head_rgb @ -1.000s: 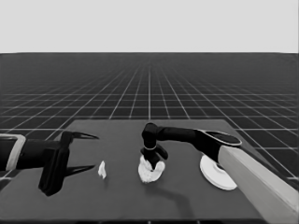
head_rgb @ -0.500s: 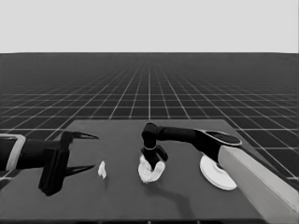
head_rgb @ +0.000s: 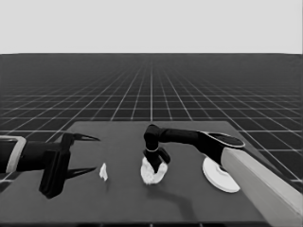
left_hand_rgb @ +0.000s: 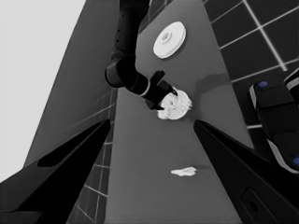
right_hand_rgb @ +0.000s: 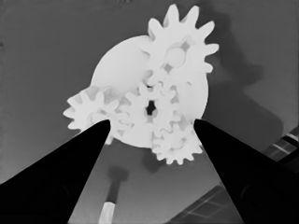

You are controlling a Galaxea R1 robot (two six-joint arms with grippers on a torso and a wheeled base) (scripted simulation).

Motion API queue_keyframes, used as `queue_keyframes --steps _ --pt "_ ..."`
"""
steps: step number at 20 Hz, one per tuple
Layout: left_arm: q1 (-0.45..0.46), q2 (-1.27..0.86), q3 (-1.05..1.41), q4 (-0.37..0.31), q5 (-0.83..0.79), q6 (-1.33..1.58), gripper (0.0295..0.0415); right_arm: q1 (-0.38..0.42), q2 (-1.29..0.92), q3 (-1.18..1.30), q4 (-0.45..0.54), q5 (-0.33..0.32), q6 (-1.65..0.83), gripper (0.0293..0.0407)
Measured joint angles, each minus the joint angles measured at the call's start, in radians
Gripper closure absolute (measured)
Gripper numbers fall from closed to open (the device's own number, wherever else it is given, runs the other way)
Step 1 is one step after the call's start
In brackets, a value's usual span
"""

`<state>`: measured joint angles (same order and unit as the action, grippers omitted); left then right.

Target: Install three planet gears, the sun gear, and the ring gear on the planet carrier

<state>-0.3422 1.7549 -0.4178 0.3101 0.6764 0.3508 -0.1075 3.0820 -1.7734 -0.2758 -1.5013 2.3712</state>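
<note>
The smaller round part [right_hand_rgb: 119,70] lies mid-table with several small gears on it. One gear [right_hand_rgb: 180,44] overhangs its rim, a second [right_hand_rgb: 88,112] and a third [right_hand_rgb: 176,145] sit at other sides, and one [right_hand_rgb: 149,106] sits over the centre hole. In the head view this cluster [head_rgb: 152,174] shows as one white lump. My right gripper [head_rgb: 157,164] hangs just above it, open [right_hand_rgb: 150,122], holding nothing. The larger round part [head_rgb: 218,176] lies on the table to the right, partly behind my right arm. My left gripper [head_rgb: 96,153] waits open over the table's left end.
A thin white piece [head_rgb: 103,172] lies between my left gripper and the gear cluster, and also shows in the left wrist view [left_hand_rgb: 183,172]. Dark machinery with blue lights [left_hand_rgb: 275,121] sits past the table's edge. The larger round part [left_hand_rgb: 169,40] lies beyond the right arm.
</note>
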Motion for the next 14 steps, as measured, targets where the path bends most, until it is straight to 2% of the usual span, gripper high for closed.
queue_keyframes --steps 1,2,3,6,10,11,12,13,14 --pt "0.0 0.0 0.0 0.0 0.0 0.0 0.0326 0.049 -0.009 0.039 0.043 -0.026 -0.393 0.0307" --pt "0.0 0.0 0.0 0.0 0.0 0.0 0.0326 0.087 -0.012 0.057 0.071 -0.036 -0.64 0.0309" --pt "0.0 0.0 0.0 0.0 0.0 0.0 0.0326 0.109 -0.014 0.065 0.088 -0.039 -0.788 0.0312" --pt "0.0 0.0 0.0 0.0 0.0 0.0 0.0326 0.132 -0.016 0.071 0.11 -0.039 -0.958 0.0315" --pt "0.0 0.0 0.0 0.0 0.0 0.0 0.0326 0.136 -0.017 0.072 0.116 -0.038 -0.997 0.0315" --pt "0.0 0.0 0.0 0.0 0.0 0.0 0.0326 0.012 -0.293 0.529 -0.103 0.11 -1.414 0.0295" --pt "0.0 0.0 0.0 0.0 0.0 0.0 0.0326 -0.106 -0.715 0.88 -0.234 0.196 -1.678 0.0305" --pt "0.0 0.0 0.0 0.0 0.0 0.0 0.0326 -0.17 -0.978 1.086 -0.311 0.247 -1.834 0.0311" --pt "0.0 0.0 0.0 0.0 0.0 0.0 0.0326 -0.204 -1.126 1.21 -0.356 0.277 -1.925 0.0314"
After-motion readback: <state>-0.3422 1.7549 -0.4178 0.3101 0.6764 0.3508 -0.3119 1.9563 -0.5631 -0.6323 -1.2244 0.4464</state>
